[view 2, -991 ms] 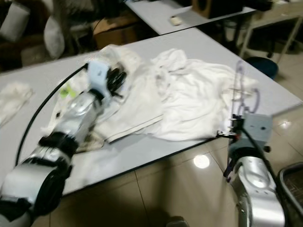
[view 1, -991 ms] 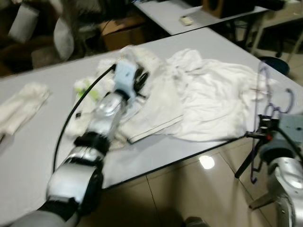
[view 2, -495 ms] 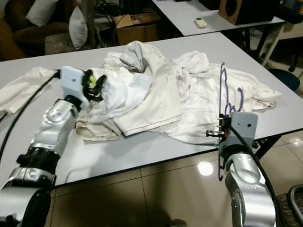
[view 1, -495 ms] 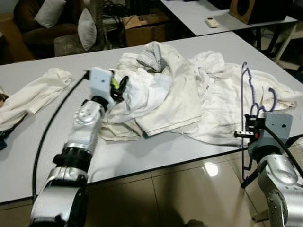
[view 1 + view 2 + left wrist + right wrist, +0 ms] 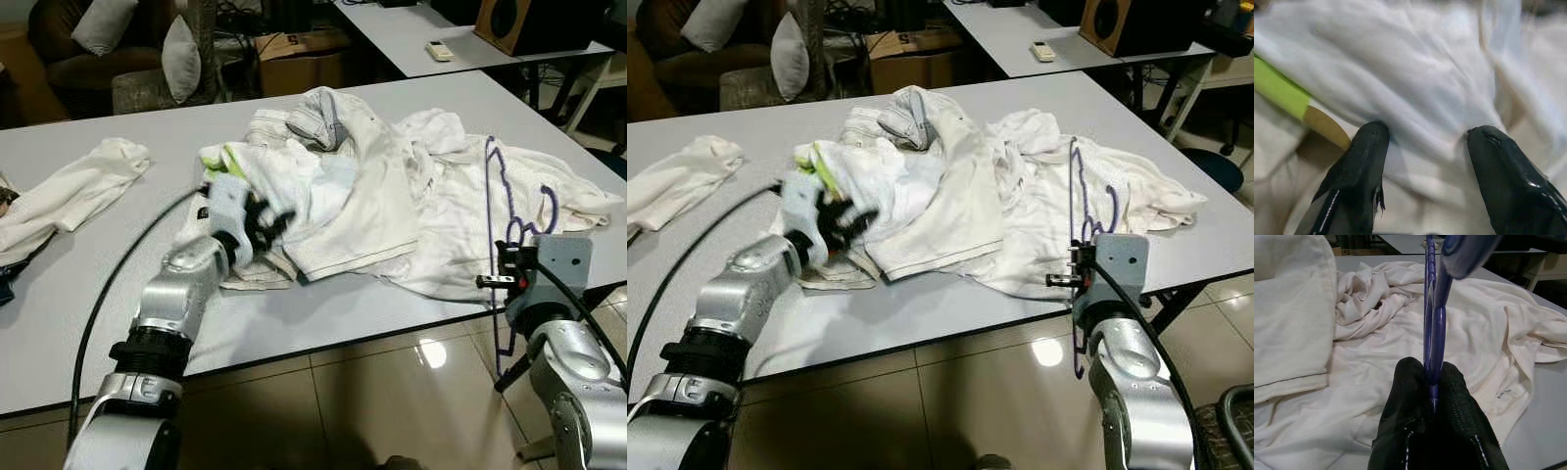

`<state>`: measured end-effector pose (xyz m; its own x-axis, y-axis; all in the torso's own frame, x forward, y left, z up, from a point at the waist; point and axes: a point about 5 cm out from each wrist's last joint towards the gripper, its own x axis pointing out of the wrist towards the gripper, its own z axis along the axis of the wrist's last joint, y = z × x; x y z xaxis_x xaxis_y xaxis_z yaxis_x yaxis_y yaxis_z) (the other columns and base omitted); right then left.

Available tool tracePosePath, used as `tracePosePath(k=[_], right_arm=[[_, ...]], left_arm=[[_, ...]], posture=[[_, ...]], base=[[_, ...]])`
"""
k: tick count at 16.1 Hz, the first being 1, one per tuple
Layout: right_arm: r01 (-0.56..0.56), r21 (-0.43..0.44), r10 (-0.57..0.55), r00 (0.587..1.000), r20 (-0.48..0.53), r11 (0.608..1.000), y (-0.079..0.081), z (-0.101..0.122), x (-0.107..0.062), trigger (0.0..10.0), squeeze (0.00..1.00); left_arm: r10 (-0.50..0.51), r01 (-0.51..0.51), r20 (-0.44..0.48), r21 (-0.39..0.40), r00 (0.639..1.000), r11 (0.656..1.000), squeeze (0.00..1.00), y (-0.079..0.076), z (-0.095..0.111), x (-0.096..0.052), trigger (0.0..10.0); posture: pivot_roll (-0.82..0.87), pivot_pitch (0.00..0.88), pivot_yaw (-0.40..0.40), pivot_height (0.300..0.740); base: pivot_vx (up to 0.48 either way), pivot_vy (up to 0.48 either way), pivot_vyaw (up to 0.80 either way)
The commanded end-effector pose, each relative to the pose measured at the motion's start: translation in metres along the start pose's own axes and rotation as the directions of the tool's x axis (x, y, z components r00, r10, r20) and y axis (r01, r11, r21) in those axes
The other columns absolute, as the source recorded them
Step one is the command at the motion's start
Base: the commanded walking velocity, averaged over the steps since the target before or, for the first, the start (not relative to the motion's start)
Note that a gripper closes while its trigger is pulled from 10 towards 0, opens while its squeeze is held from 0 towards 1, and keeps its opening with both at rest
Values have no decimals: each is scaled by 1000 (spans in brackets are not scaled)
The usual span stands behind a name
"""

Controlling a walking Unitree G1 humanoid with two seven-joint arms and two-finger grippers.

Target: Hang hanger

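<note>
Two tools work over a grey tabletop (image 5: 323,323) heaped with white laundry. At nine o'clock on the tabletop lies a separate crumpled white cloth (image 5: 73,191), well apart from the main heap. The left tool (image 5: 263,227) reaches into the near left edge of the pile of white garments (image 5: 382,206), its black fingers (image 5: 1359,169) spread apart and pressed against white fabric, with nothing clamped between them. A yellow-green strip (image 5: 227,159) shows among the folds just beyond that tool, toward twelve o'clock. At three o'clock, at the tabletop's near right edge, the right tool (image 5: 1432,404) is clamped tight on the purple hanger (image 5: 495,211), which stands upright from the fingers in front of the rightmost garment. Beyond the tabletop, at twelve o'clock, a remote control (image 5: 440,50) lies on a second table (image 5: 392,29).
</note>
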<state>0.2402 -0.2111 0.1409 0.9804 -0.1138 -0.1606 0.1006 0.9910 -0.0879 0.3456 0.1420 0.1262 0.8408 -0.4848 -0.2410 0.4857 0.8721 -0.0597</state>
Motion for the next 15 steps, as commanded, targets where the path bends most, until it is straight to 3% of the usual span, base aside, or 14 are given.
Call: tracePosePath(k=[1,2,3,4,10,12,15], right_arm=[[-2,-5,2,1000,-20,1000,1,-3,1,10000,0],[1,-5,-1,1000,-26,1000,1,-4,0,10000,0],[1,-5,-1,1000,-26,1000,1,-4,0,10000,0],[0,-6,-1,1000,-28,1000,1,-5,0,10000,0],[11,-17,-11,999,-43,1000,-2,-10,-2,10000,0],[16,-22,-17,999,-49,1000,0,-12,-1,10000,0],[21,-21,-22,999,-47,1000,2,-12,1,10000,0]], left_arm=[[7,-3,-73,45,997,999,0,1,-9,-2,10000],[12,-7,-97,52,995,999,0,-1,-11,-2,2902],[12,-7,-97,52,995,999,0,-1,-11,-2,2902],[2,3,-95,54,995,999,0,-3,-10,-1,0],[-64,65,-30,11,997,998,0,-16,-8,1,0],[-105,106,19,-52,994,993,0,-25,-8,0,0],[-113,118,51,-116,992,986,0,-26,-9,-3,0]], posture=[[-243,0,57,740],[-243,0,58,740],[-243,0,58,740],[-243,0,58,740],[-242,0,53,740],[-236,0,56,740],[-232,0,59,740]], base=[[0,0,0],[0,0,0],[0,0,0],[0,0,0],[0,0,0],[0,0,0],[0,0,0]])
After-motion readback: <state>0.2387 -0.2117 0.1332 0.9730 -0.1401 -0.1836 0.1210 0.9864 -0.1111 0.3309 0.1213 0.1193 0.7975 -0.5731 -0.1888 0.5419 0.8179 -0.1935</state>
